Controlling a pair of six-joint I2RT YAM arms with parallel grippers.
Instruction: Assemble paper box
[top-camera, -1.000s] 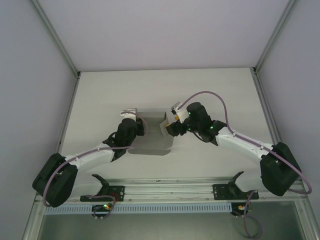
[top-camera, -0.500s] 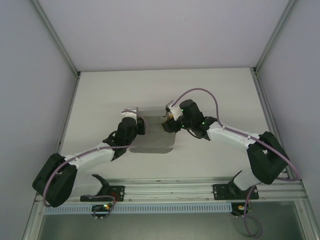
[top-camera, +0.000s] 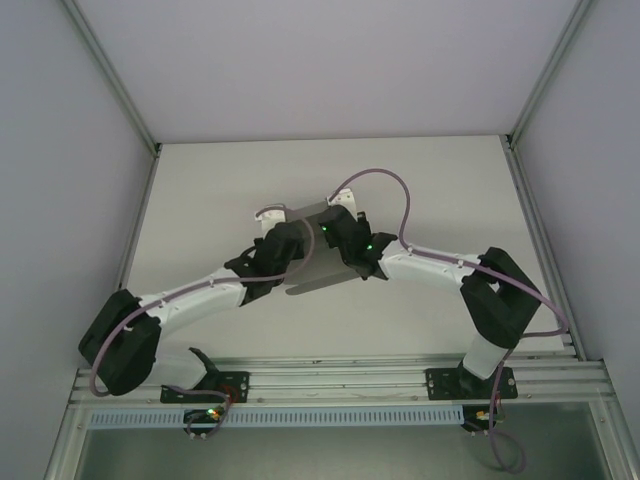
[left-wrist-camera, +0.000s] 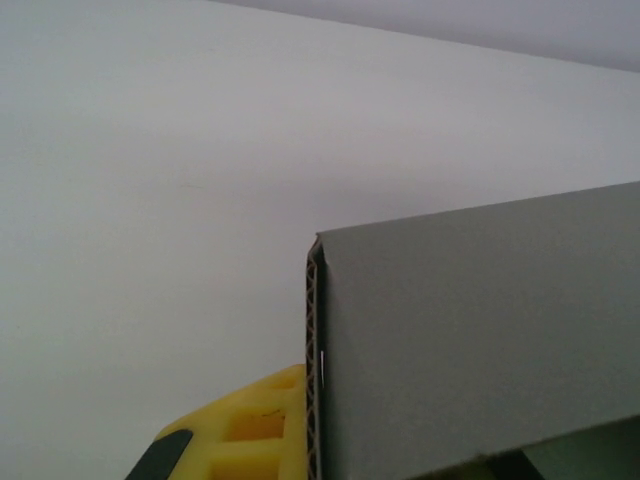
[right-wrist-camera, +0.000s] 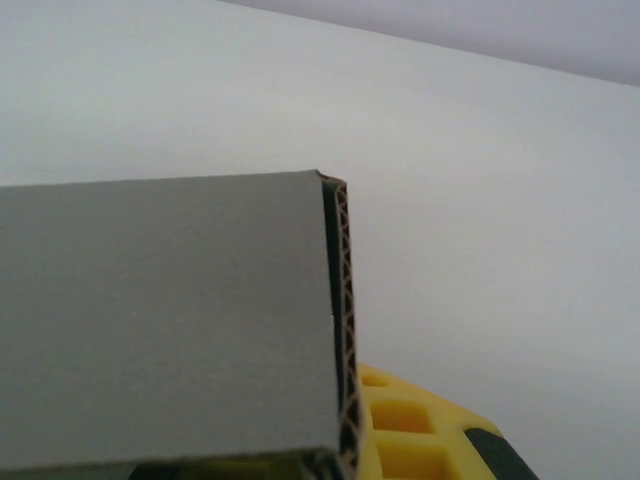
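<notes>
Moved: right gripper (top-camera: 333, 232) came left and closed on paper box (top-camera: 312, 270).
Left gripper (top-camera: 283, 243): clamped on it too.
Place: middle of table (top-camera: 200, 190), tilted, between grippers.
Progress: seemingly early; no finished box yet.

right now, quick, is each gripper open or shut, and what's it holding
Left gripper: shut, clamped on the paper box.
Right gripper: shut, clamped on the same paper box from the other side.
</notes>
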